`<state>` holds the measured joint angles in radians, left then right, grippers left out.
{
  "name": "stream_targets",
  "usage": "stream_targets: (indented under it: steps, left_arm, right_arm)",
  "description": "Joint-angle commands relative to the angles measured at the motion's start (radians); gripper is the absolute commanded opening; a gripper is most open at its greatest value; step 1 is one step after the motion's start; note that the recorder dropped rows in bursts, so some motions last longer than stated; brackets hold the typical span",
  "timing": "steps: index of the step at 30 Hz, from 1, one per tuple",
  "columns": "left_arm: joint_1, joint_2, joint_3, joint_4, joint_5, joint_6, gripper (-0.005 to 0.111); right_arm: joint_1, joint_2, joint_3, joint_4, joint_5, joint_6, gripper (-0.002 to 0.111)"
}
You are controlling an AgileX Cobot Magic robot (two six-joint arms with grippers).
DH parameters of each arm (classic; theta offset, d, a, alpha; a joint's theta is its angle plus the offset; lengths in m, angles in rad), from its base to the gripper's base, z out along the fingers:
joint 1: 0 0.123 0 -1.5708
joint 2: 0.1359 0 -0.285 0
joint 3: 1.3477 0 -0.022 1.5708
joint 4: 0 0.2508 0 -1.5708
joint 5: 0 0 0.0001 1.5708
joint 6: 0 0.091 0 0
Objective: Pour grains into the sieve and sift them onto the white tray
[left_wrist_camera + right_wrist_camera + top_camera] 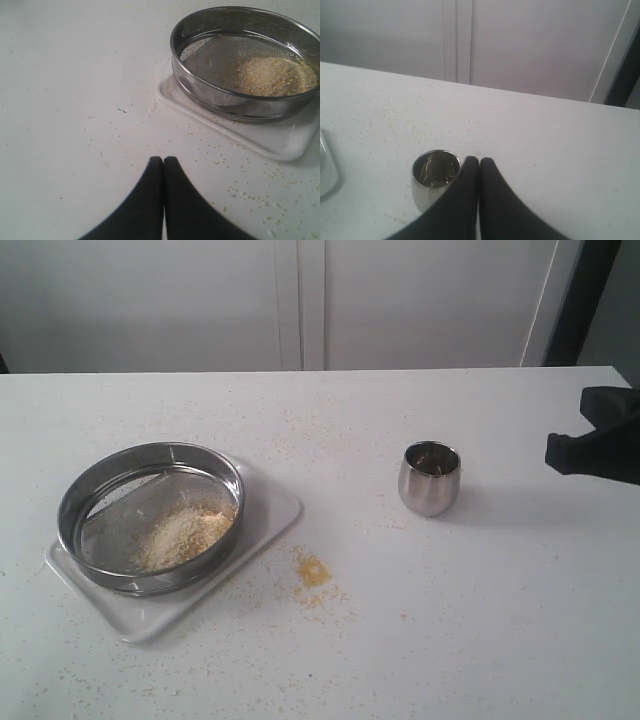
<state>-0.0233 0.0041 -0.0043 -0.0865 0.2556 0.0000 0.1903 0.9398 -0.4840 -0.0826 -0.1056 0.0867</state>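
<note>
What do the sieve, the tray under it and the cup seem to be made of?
Sieve: likely steel. The ring is shiny with reflections, and the bottom is a grey woven wire mesh.
Tray: white, smooth and slightly glossy. It may be plastic or ceramic; I cannot tell which.
Cup: polished metal, probably steel, with a mirror-like wall.

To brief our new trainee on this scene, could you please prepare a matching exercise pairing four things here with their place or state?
Things:
1. sieve
2. cup
3. tray
4. right tool

Place or state:
a. stands upright, apart from the others
b. lies under the sieve
c. shut, holding nothing
d. holds a heap of grains

Pairs: 1-d, 2-a, 3-b, 4-c
</note>
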Motion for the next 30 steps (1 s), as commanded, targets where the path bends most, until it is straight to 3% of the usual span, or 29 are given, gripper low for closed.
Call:
stream_targets:
  steps: [1, 11, 21, 30]
  left_arm:
    - [0.001, -0.004, 0.004, -0.006, -0.001, 0.0, 0.0]
    - [0.001, -0.004, 0.004, -0.006, -0.001, 0.0, 0.0]
    - [-0.001, -0.004, 0.004, -0.005, -0.001, 0.0, 0.0]
    - [-0.001, -0.004, 0.004, -0.005, -0.001, 0.0, 0.0]
  right_arm:
    - [0.0, -0.047, 0.082, 0.012, -0.126, 0.022, 0.0]
    - [-0.002, -0.054, 0.088, 0.012, -0.08, -0.057, 0.0]
    - [-0.073, -0.148, 0.088, 0.012, 0.264, -0.06, 0.0]
    - [-0.105, -0.292, 0.089, 0.064, 0.396, -0.058, 0.0]
